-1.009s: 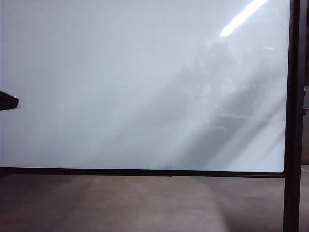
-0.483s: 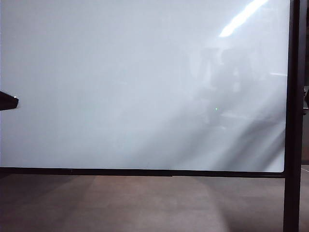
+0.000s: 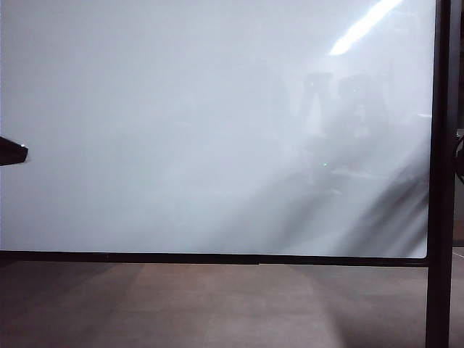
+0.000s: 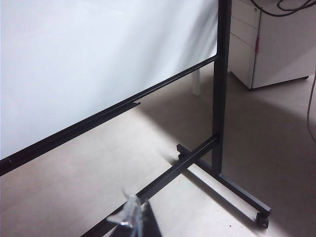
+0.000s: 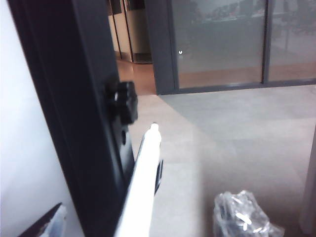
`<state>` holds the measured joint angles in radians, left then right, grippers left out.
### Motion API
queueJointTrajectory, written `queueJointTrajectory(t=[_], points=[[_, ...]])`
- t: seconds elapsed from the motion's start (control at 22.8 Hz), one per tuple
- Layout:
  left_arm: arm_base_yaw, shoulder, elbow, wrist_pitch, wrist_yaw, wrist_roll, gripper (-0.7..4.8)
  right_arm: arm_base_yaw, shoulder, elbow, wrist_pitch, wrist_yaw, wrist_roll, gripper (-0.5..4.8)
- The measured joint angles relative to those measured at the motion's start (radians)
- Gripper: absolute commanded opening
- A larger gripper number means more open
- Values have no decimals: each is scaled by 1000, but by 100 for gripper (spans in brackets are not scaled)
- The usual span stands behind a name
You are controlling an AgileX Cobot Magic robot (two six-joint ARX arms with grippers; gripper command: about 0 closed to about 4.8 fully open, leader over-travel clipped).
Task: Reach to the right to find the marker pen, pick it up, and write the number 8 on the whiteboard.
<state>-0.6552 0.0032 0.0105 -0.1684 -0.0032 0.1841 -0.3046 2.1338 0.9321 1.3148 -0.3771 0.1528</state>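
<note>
The whiteboard (image 3: 181,123) fills the exterior view, glossy and bare; the number 8 is out of view. Its black post (image 3: 438,181) stands at the right. My left gripper (image 3: 14,152) pokes in at the left edge, in front of the board; in its wrist view the taped fingertips (image 4: 132,217) meet, shut on nothing. In the right wrist view a white marker pen (image 5: 144,177) stands beside the post (image 5: 74,123). My right gripper (image 5: 145,224) is open around it, one finger on each side, neither touching it.
A black knob (image 5: 123,101) sticks out of the post just beyond the pen's tip. The board's wheeled foot (image 4: 242,192) and crossbar lie on the floor. A white cabinet (image 4: 276,44) stands behind the board; glass doors (image 5: 222,44) lie further off.
The dark reflection of the right arm on the board has slid right and grown. A dark part now shows past the post at the right edge. The left gripper has not moved.
</note>
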Motion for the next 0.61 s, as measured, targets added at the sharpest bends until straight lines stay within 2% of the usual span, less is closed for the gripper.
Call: queueJointTrajectory(t=[0.22, 0.35, 0.57, 0.61], points=[[0, 0, 0, 0, 0, 0, -5, 8, 26, 23, -24, 1, -3, 362], [0, 0, 0, 0, 0, 0, -5, 16, 27, 23, -25, -1, -4, 301], [0, 0, 0, 0, 0, 0, -5, 16, 28, 23, -26, -1, -7, 300], [0, 0, 0, 0, 0, 0, -5, 16, 28, 23, -26, -1, -7, 274]])
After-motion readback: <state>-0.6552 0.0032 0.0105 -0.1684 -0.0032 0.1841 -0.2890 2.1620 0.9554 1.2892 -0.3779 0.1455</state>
